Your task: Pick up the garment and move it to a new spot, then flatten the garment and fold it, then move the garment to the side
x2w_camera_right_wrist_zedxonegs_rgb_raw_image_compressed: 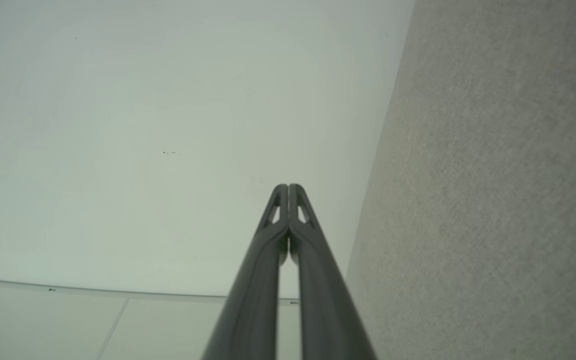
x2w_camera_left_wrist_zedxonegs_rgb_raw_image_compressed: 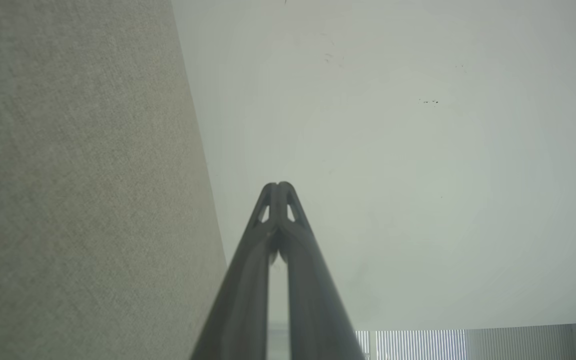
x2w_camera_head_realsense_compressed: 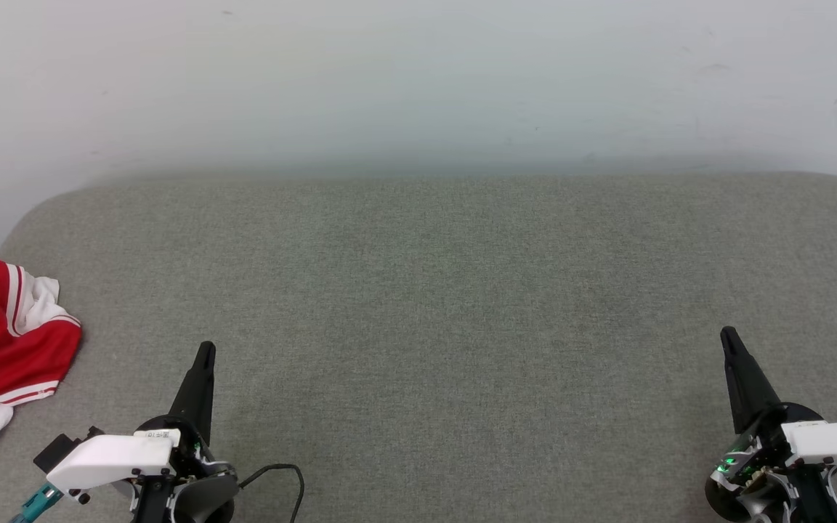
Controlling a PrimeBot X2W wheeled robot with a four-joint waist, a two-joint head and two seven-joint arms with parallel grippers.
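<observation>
The garment (x2w_camera_head_realsense_compressed: 4,341) is a crumpled red heap with white sleeves and striped trim, lying at the far left edge of the grey fabric surface (x2w_camera_head_realsense_compressed: 433,290), partly cut off by the head view's border. My left gripper (x2w_camera_head_realsense_compressed: 206,349) hovers above the surface at the lower left, to the right of the garment and apart from it, fingers pressed together and empty. At the lower right my right gripper (x2w_camera_head_realsense_compressed: 728,334) is likewise shut on nothing. In the wrist views the left gripper (x2w_camera_left_wrist_zedxonegs_rgb_raw_image_compressed: 278,186) and right gripper (x2w_camera_right_wrist_zedxonegs_rgb_raw_image_compressed: 288,187) point toward a pale wall with tips touching.
A pale wall (x2w_camera_head_realsense_compressed: 418,80) rises behind the grey surface, whose far corners are rounded. A black cable (x2w_camera_head_realsense_compressed: 280,472) loops beside the left wrist. Grey fabric (x2w_camera_left_wrist_zedxonegs_rgb_raw_image_compressed: 68,200) runs along one side of each wrist view (x2w_camera_right_wrist_zedxonegs_rgb_raw_image_compressed: 493,200).
</observation>
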